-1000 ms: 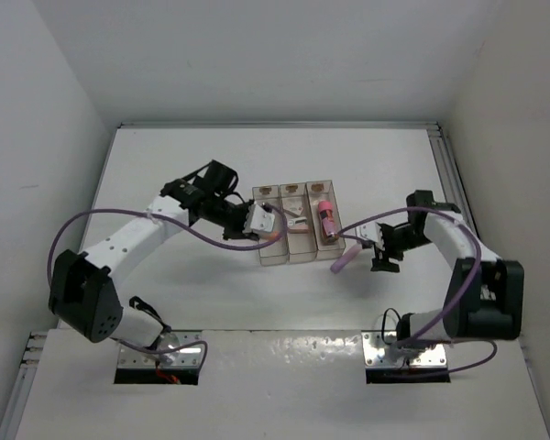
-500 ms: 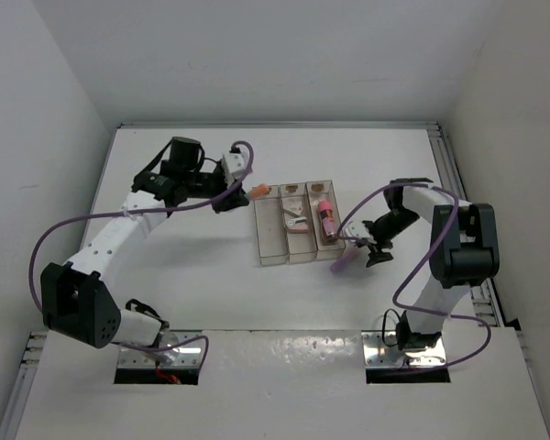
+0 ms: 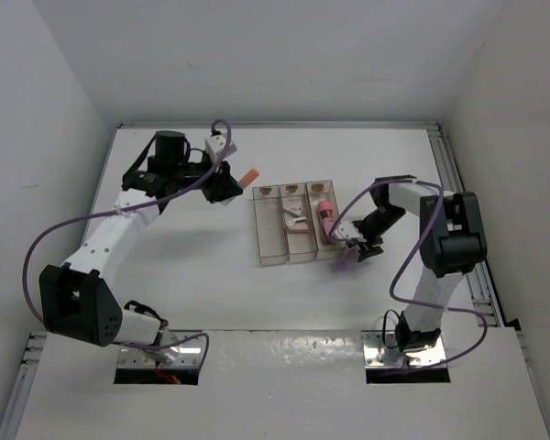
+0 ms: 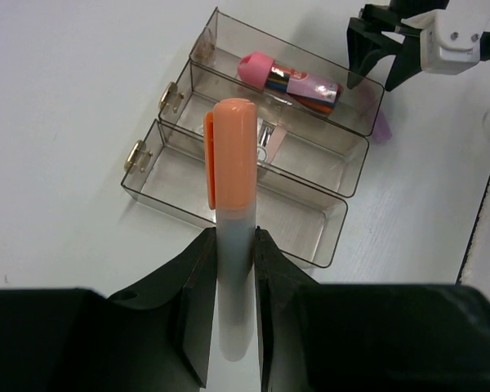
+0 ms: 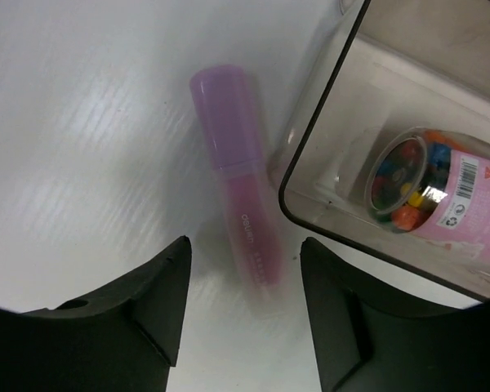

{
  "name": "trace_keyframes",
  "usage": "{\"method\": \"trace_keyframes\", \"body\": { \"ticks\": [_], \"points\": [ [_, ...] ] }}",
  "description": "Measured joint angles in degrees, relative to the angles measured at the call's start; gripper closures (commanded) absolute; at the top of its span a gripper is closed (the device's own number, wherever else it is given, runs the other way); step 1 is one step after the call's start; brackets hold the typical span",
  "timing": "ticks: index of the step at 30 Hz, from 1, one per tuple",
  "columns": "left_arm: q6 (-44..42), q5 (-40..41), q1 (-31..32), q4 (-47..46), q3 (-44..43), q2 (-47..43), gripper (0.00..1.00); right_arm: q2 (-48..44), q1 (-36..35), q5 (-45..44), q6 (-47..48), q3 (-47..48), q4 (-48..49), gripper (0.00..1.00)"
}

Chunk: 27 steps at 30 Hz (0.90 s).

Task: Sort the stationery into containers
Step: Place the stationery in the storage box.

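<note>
Orange-ended white stick (image 4: 231,188) clamped between the fingers of the left claw (image 4: 233,249), with the orange end sticking out past the fingertips. Held in the air above the counter (image 3: 183,247), left of the containers (image 3: 273,260) in the top view and apart from them. In the left wrist view, points toward the row of bins below.

Three clear bins joined side by side, a small tan label at the far end of each. In the middle bin, a small whitish item (image 3: 295,218) — partly hidden behind the stick in the left wrist view and too small to name for sure. In the right bin, the pink-capped cylinder (image 4: 287,78), lying on its side along the bin with the cap toward the label end.

On the counter, the lilac stick (image 5: 238,204), lying flat just outside the near right corner of the right bin and close beside its wall. Touching the wall or not: cannot tell. Right claw (image 5: 243,269) low over it, jaws apart, one finger on either side of the stick's near end with a gap on each side — nothing gripped.
</note>
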<state>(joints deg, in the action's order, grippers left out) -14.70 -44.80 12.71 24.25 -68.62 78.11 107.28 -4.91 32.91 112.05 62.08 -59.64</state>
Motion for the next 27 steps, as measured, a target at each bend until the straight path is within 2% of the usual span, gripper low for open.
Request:
{"method": "trace_keyframes", "body": {
  "ticks": [10,17,24,27],
  "points": [
    [3.74,2.43,0.70,-1.51,0.00,0.00,1.00,-0.04,-0.66,-2.64,0.00,-2.56,1.68,0.63],
    [8.94,10.58,7.10,-4.72,1.40,0.00,1.00,-8.33,-1.07,-2.60,-2.16,-12.52,6.71,0.79],
    [18.43,18.23,9.86,-6.75,2.10,2.93,1.00,-14.86,-2.10,-3.72,-15.39,-18.32,12.72,1.00],
    [23.21,24.13,11.56,-4.63,-0.04,7.21,1.00,-18.51,-2.12,-4.31,-23.08,-20.26,13.79,1.00]
  ]
}}
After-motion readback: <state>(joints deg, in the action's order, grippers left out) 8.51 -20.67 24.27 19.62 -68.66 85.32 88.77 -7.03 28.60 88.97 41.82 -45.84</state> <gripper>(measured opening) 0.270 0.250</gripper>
